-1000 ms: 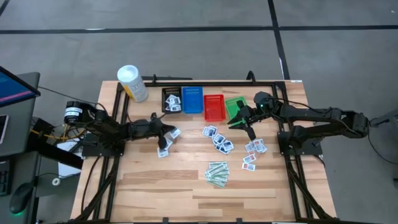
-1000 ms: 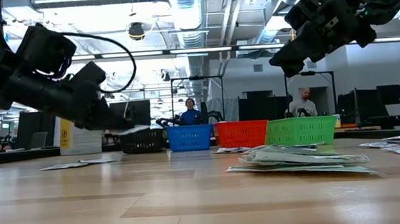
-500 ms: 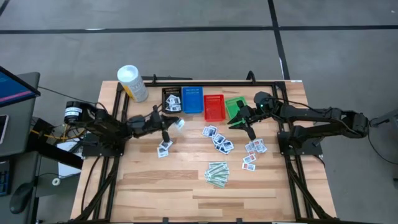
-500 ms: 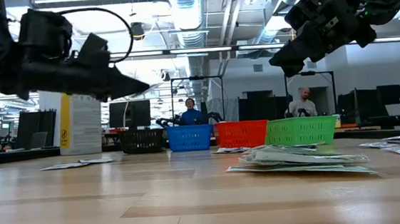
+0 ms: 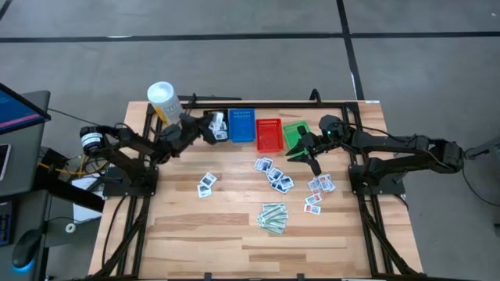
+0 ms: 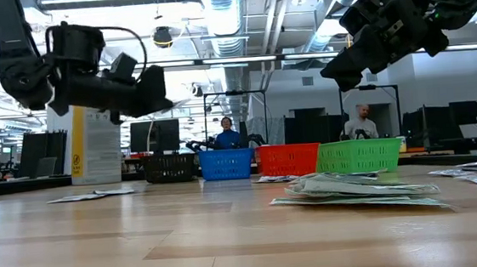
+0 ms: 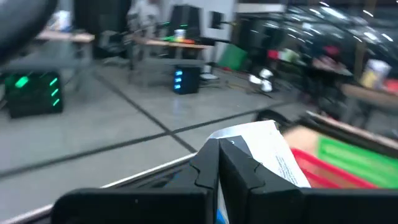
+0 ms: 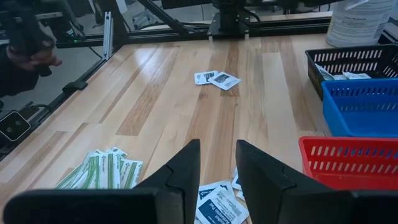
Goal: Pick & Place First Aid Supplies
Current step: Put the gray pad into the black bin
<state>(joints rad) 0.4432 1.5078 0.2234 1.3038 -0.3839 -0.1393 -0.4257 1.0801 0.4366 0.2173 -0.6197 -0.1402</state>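
Left gripper (image 5: 209, 127), fingers clamped on a white packet (image 7: 264, 149), hangs over the black basket (image 5: 216, 126) at the table's (image 5: 234, 234) far edge (right gripper (image 5: 306, 156) parted, empty, beside the green basket (image 5: 295, 134)), other packets (image 5: 272, 175) scattered mid-table.

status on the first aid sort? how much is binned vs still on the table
Early stage. Done: a few white packets already lie in the black basket. In hand: the left pincer, shut on a white packet, hangs over that basket. The right pincer hovers open near the green basket. Left: packets at table centre, right-side packets, two on the left and the pale-green strips.
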